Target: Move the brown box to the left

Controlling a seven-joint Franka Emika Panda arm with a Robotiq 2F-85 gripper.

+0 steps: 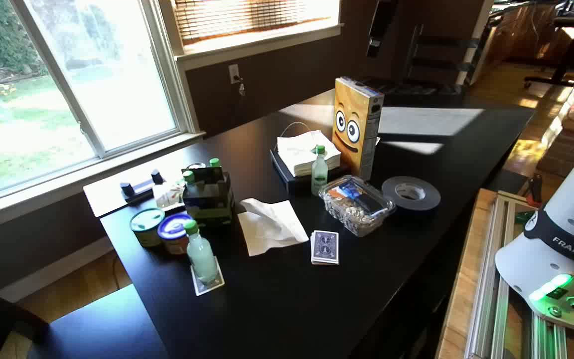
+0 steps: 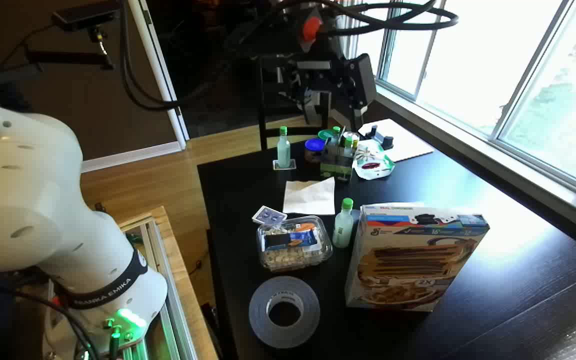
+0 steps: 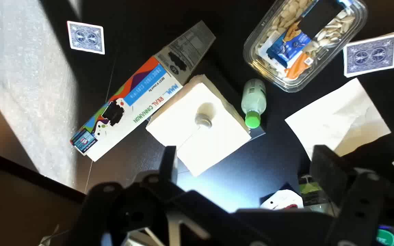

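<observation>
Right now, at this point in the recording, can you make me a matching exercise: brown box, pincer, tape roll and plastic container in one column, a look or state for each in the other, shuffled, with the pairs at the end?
Things
1. Brown box
2. Pincer
3. Tape roll
4. Plastic container

Look or state
A. Grey, ring-shaped, lying flat
B. See-through, its contents showing
C. Standing upright, a cartoon face on one broad side
D. Open, holding nothing

Right pairs: 1-C, 2-D, 3-A, 4-B
</observation>
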